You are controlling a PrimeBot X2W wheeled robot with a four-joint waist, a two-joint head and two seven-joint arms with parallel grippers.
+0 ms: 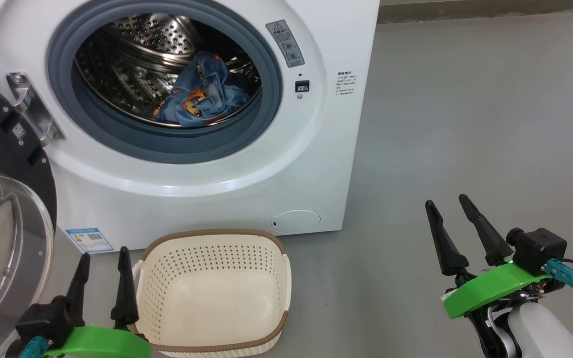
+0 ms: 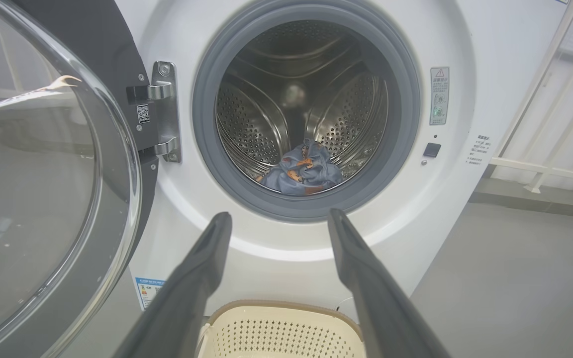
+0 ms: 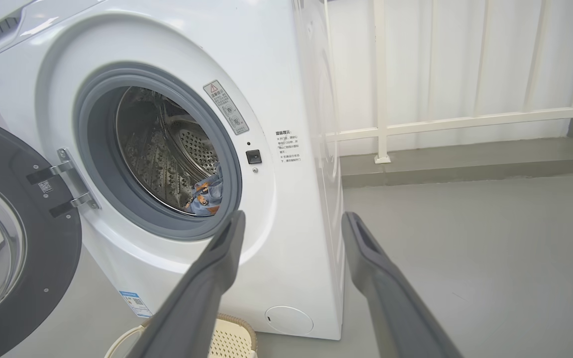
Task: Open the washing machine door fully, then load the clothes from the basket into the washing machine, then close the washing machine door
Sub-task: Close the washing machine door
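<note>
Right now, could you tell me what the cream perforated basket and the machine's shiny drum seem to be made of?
The cream perforated basket looks like matte moulded plastic: even rows of holes, smooth walls. The shiny perforated drum is probably polished steel, given its bright metallic reflections.

— Where are the robot's two pincers?
— In the head view, the left pincer (image 1: 105, 253) sits low at 7 o'clock. The right pincer (image 1: 446, 200) is at 4 o'clock.
— Are they holding anything?
— No. Both have their two dark fingers (image 1: 125, 288) spread apart, with nothing between. The left ones point to 12 o'clock, the right ones lean to 11. A pale forearm (image 1: 540, 330) shows at 5 o'clock.
</note>
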